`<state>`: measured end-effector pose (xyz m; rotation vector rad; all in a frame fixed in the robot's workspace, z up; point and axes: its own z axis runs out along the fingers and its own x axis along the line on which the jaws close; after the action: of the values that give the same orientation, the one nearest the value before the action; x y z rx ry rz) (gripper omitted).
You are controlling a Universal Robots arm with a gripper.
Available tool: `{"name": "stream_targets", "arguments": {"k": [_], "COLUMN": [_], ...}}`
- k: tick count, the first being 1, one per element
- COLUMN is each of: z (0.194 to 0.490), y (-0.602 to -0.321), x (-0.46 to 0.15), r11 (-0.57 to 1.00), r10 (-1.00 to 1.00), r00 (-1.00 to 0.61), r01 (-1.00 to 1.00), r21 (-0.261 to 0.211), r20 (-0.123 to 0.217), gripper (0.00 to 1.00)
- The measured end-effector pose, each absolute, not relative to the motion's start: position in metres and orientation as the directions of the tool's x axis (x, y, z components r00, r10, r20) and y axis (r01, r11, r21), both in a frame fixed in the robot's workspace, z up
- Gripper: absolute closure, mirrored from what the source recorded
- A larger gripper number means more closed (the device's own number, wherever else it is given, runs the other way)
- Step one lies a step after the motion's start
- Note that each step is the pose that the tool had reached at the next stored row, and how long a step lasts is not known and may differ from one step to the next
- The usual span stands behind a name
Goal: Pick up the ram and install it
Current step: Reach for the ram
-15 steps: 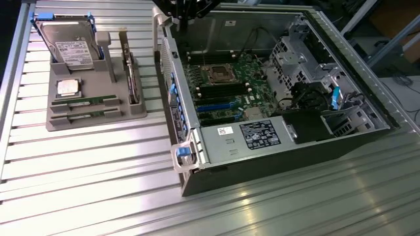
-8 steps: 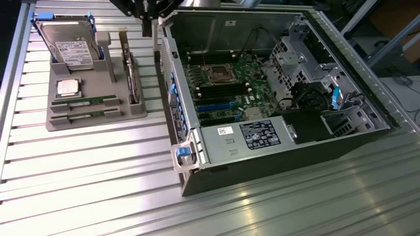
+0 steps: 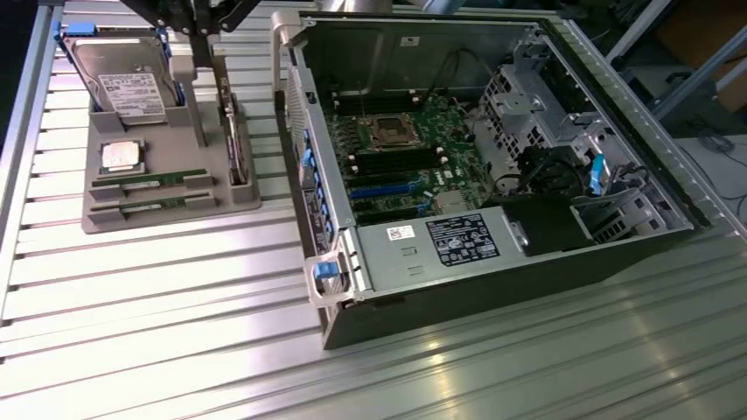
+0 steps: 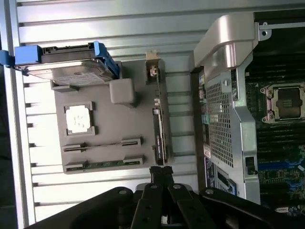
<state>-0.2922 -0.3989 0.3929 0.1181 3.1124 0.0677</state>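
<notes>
Two ram sticks, thin and green, lie side by side in slots at the near end of a grey parts tray (image 3: 175, 223) on the exterior view's left, one (image 3: 153, 180) just behind the other (image 3: 152, 206). The wrist view shows a green ram stick (image 4: 107, 164) in the tray's slot. My gripper (image 3: 201, 31) hangs above the tray's far end, beside the hard drive and well away from the sticks. Its black fingertips (image 4: 162, 172) are pressed together, shut on nothing.
The tray also holds a silver hard drive (image 3: 129, 74) in a blue bracket, a square CPU (image 3: 121, 156) and a card standing on edge (image 3: 237, 131). An open computer case (image 3: 491, 262) with its motherboard (image 3: 408, 149) exposed lies on the exterior view's right, on a ribbed metal table (image 3: 175, 306).
</notes>
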Motion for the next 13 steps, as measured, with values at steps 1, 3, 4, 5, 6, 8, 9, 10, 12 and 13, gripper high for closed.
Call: {"name": "stream_targets", "arguments": {"k": [1,3,4,5,6,8,9,10,12,13], "z": [0.393,0.393,0.393,0.393,0.393,0.392,0.392,0.392,0.391,0.387], "y": [-0.399,-0.399,-0.399,-0.399,-0.399,-0.399,-0.399,-0.399,-0.399,-0.399], "x": [-0.297,-0.305,-0.309,-0.313,-0.316,-0.321,-0.321,-0.321,-0.321,-0.321], "r11": [0.996,0.996,0.996,0.996,0.996,0.996,0.996,0.996,0.996,0.996], "r10": [0.076,0.076,0.076,0.076,0.076,0.076,0.076,0.076,0.076,0.076], "r00": [-0.997,-0.997,-0.997,-0.997,-0.997,-0.997,-0.997,-0.997,-0.997,-0.997], "r01": [0.075,0.075,0.075,0.075,0.075,0.075,0.075,0.075,0.075,0.075], "r21": [0.044,0.044,0.044,0.044,0.044,0.044,0.044,0.044,0.044,0.044], "r20": [-0.025,-0.024,-0.024,-0.025,-0.025,-0.024,-0.024,-0.024,-0.025,-0.024], "gripper": [0.89,0.89,0.89,0.89,0.89,0.89,0.89,0.89,0.89,0.89]}}
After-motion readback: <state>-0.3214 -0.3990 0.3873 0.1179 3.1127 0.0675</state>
